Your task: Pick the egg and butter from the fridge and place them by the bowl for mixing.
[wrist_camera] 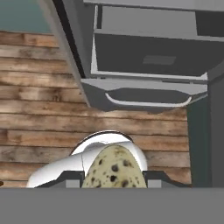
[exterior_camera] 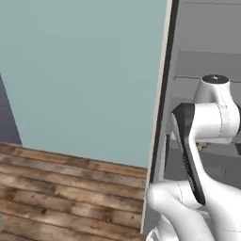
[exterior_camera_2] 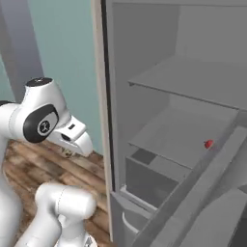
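Note:
A cream egg with dark speckles (wrist_camera: pixel 113 167) sits between the fingers of my gripper (wrist_camera: pixel 113 178), which is shut on it. In the right base view the egg (exterior_camera_2: pixel 67 153) peeks out under the white hand, left of the fridge (exterior_camera_2: pixel 193 82) and above the wooden floor. The left base view shows a speck of the egg (exterior_camera: pixel 201 147) beside the arm. The fridge stands open, with grey shelves and a wide grey drawer (wrist_camera: pixel 148 52) ahead of the hand. The butter and the bowl are out of view.
The fridge's beige side panel (exterior_camera_2: pixel 99 96) stands upright between the hand and the fridge interior. A small red object (exterior_camera_2: pixel 208 144) lies at the right end of the lower shelf. A wood-plank floor (exterior_camera: pixel 66 197) and a pale teal wall (exterior_camera: pixel 84 70) lie to the left.

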